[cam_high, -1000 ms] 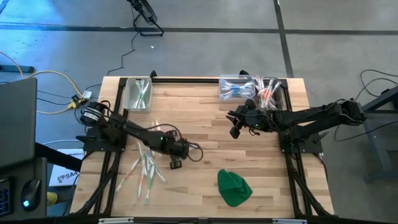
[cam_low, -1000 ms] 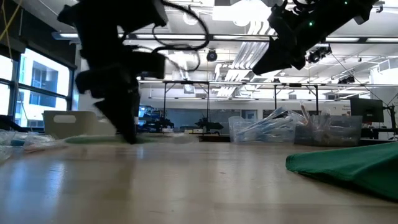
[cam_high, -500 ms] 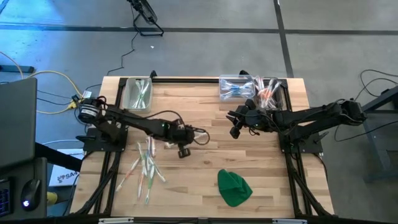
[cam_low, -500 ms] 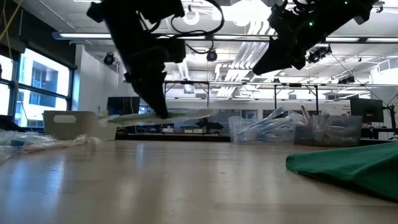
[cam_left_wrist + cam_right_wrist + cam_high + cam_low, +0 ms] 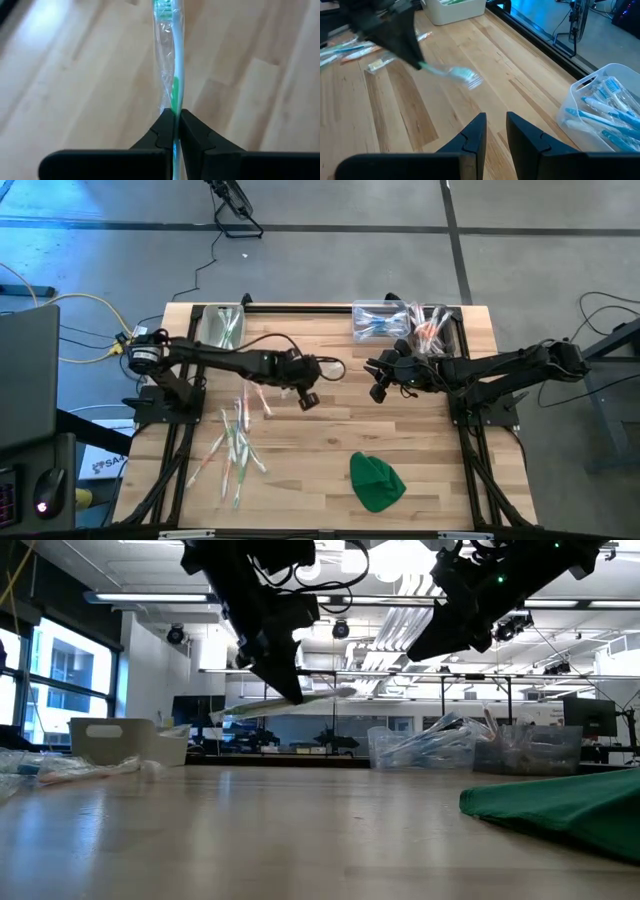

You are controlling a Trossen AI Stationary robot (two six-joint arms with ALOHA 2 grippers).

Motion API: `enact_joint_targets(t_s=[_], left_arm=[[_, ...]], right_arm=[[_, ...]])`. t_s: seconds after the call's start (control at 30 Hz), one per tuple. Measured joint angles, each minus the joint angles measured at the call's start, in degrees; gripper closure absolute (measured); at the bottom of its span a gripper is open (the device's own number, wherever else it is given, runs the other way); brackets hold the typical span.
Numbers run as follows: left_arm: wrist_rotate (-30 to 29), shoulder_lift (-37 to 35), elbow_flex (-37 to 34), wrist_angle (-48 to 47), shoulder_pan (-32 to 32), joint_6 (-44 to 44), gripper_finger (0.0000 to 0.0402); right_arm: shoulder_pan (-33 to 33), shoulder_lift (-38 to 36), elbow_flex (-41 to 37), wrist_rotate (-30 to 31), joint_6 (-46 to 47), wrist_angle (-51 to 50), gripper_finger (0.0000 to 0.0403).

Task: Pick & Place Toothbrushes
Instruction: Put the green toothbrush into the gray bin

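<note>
My left gripper (image 5: 304,398) hangs over the middle of the table, shut on a wrapped toothbrush (image 5: 290,701) with green bristles (image 5: 164,7). It shows again in the right wrist view as the toothbrush (image 5: 455,73). Several more toothbrushes (image 5: 236,445) lie flat on the wood near the left front. My right gripper (image 5: 378,392) hovers right of centre, raised, its fingers (image 5: 474,131) apart with nothing between them. My left gripper pinches the toothbrush's handle (image 5: 175,102) between its two fingers, clear wrapper included, roughly at mid length. The fingers slant down from the table's left and lie across the brush. The toothbrush hangs almost level, lifted clear of the table, with its head end (image 5: 345,691) slightly higher.
An opaque white bin (image 5: 222,330) with green brushes stands at the far left. Two clear bins (image 5: 384,321) (image 5: 433,326) with blue and orange brushes stand at the far right. A green cloth (image 5: 376,481) lies near the front right. Bare wood lies between the arms.
My left gripper has risen from the pile of toothbrushes and swung toward the table's far edge and a little to the right, staying shut. The toothbrush in it has come up off the table and now hangs clear.
</note>
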Motion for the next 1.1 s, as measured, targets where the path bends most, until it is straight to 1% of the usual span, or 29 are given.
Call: enact_joint_targets(t_s=[0.13,0.2,0.47,0.63,0.7,0.83,1.1], left_arm=[[-5.08,-1.49,0.31,-3.54,1.40,1.19,0.0394],[-7.67,-2.96,0.31,-6.82,2.40,0.99,0.0394],[-19.15,-10.87,0.29,-15.37,6.75,-3.31,0.0394],[-25.48,-15.80,-0.16,-21.00,11.98,-7.55,0.0394],[-27.77,-17.38,-1.16,-20.95,14.57,-9.52,0.0394],[-28.46,-18.98,-4.15,-21.18,20.21,-11.42,0.0394],[-28.40,-18.67,-9.53,-21.06,29.65,-12.71,0.0394]], right_arm=[[0.00,0.00,0.00,0.01,0.00,-0.03,0.0337],[0.00,0.00,0.00,0.00,0.00,-0.06,0.0337],[0.00,0.00,0.00,0.01,0.05,-0.05,0.0337],[0.00,0.00,0.00,0.02,0.15,-0.08,0.0337],[0.00,0.00,0.00,0.00,0.17,0.02,0.0337],[0.00,0.00,0.00,0.01,0.17,0.09,0.0337],[0.00,0.00,0.00,0.00,0.17,0.22,0.0337]])
